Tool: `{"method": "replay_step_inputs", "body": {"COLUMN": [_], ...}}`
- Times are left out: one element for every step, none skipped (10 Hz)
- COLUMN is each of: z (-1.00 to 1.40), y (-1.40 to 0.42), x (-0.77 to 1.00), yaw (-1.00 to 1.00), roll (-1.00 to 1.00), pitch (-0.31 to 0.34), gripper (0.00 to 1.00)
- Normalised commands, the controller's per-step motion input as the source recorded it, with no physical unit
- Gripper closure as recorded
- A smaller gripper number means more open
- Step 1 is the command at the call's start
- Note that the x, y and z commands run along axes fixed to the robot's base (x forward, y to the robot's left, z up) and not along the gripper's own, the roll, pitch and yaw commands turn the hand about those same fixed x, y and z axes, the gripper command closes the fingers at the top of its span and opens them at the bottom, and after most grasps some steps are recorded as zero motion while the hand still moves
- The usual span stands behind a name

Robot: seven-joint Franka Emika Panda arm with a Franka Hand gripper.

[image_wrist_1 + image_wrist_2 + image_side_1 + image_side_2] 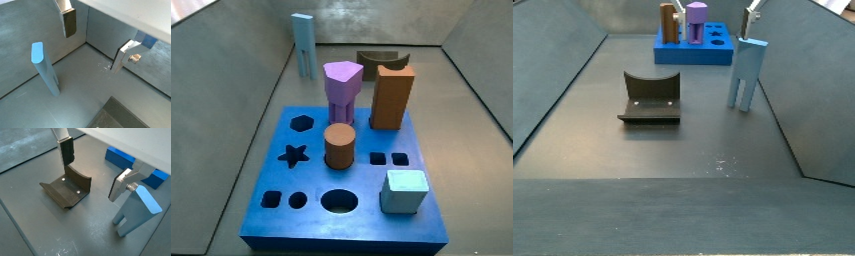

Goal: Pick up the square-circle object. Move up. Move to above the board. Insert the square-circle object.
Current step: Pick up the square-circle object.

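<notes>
The square-circle object, a tall pale blue-grey post, stands upright on the grey floor in both wrist views and in both side views. My gripper hangs above the floor, open and empty. The post stands to one side of the fingers, not between them. In a side view the gripper is just above the post's top. The board is a thick bright blue slab with cut-out holes, lying apart from the post.
On the board stand a purple post, a brown block, a brown cylinder and a pale cyan cube. The dark fixture stands on the floor. Grey walls enclose the floor.
</notes>
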Motion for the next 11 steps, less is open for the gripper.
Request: {"method": "replay_step_inputs", "body": {"z": [-0.01, -0.07, -0.12, -0.07, -0.03, -0.02, -0.10, -0.21, -0.39, -0.43, -0.25], "y": [-0.05, 0.00, 0.07, 0.18, 0.21, 0.12, 0.00, -0.03, -0.18, -0.33, -0.34], "x": [0.00, -0.29, -0.82, -1.00, -1.00, -0.93, -0.97, -0.87, -0.47, -0.30, 0.03], "yaw": [0.00, 0.00, -0.09, -0.06, -0.04, -0.07, -0.17, -0.29, -0.54, -0.58, -0.51], "roll": [0.00, 0.00, 0.00, -0.02, 0.00, -0.01, 0.00, 0.00, -0.06, -0.09, -0.12], "pitch": [0.000, -0.050, -0.086, -0.113, -0.094, -0.103, -0.124, -0.064, -0.094, -0.127, -0.124], "gripper": [0.00, 0.00, 0.00, 0.00, 0.00, 0.00, 0.00, 0.00, 0.00, 0.00, 0.00]}}
